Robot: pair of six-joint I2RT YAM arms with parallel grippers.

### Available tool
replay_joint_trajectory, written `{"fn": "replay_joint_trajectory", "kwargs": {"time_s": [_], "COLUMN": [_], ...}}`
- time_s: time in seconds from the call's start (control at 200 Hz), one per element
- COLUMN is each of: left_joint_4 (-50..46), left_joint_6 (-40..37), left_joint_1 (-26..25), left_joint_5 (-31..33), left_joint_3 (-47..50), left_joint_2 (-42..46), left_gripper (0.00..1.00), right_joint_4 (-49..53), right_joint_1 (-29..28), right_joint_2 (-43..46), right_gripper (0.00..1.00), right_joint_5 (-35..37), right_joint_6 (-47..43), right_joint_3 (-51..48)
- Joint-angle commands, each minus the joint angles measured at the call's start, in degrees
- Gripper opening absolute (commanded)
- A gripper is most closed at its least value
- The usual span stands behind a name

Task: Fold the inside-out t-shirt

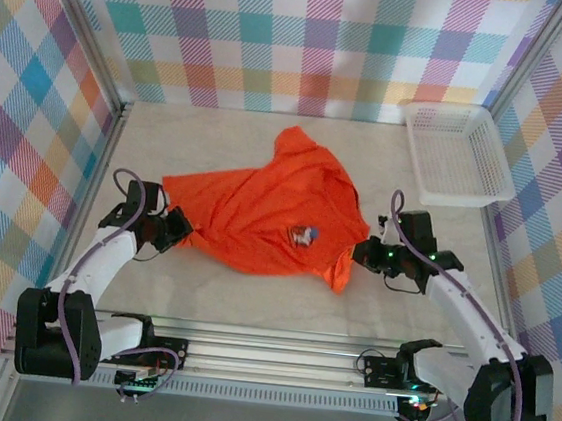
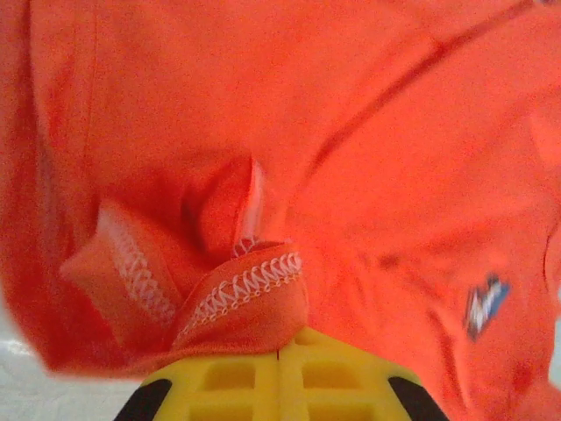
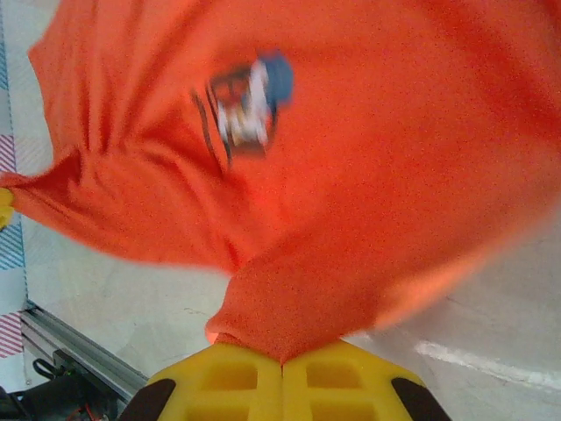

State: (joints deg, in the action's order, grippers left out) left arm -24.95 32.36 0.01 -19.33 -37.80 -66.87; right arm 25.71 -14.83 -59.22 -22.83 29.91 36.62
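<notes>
The bright orange t-shirt [image 1: 271, 210] lies spread in the middle of the table, its small cartoon print [image 1: 304, 236] facing up. At the shirt's left end my left gripper [image 1: 181, 228] is shut on a bunched edge. In the left wrist view that hem [image 2: 245, 285] shows white overlock stitching just above the yellow fingers [image 2: 228, 377]. On the right, my right gripper [image 1: 362, 251] is shut on the shirt's right edge. The right wrist view has orange cloth [image 3: 289, 307] pinched at the closed yellow fingers [image 3: 337, 377], with the print [image 3: 250, 101] further off.
A white plastic mesh basket [image 1: 458, 154] sits at the back right corner. Plaid walls close in the table on three sides. An aluminium rail [image 1: 276, 356] runs along the near edge between the arm bases.
</notes>
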Motion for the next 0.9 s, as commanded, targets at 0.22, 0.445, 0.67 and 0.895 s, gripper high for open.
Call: {"fn": "replay_joint_trajectory", "kwargs": {"time_s": [0.22,0.445,0.67,0.895], "left_joint_4": [-11.33,-10.98,-2.54,-3.95], "left_joint_6": [-3.01,-4.06,-2.37,-2.45], "left_joint_1": [-0.45,-1.94,-3.89,-3.99], "left_joint_5": [8.1,9.01,4.81,5.69], "left_joint_3": [-8.41,-20.97,-24.66,-33.86], "left_joint_2": [1.15,-3.29,-23.92,-40.31], "left_gripper": [0.51,0.51,0.42,0.41], "right_joint_4": [3.3,-5.67,-10.63,-6.32], "right_joint_1": [-0.01,-0.77,-3.66,-2.27], "right_joint_2": [4.59,-8.24,-30.91,-50.46], "right_gripper": [0.73,0.67,0.58,0.53], "right_joint_5": [7.17,5.88,4.65,9.01], "right_joint_6": [-1.08,0.8,4.22,9.44], "right_joint_3": [1.72,12.27,24.94,37.32]}}
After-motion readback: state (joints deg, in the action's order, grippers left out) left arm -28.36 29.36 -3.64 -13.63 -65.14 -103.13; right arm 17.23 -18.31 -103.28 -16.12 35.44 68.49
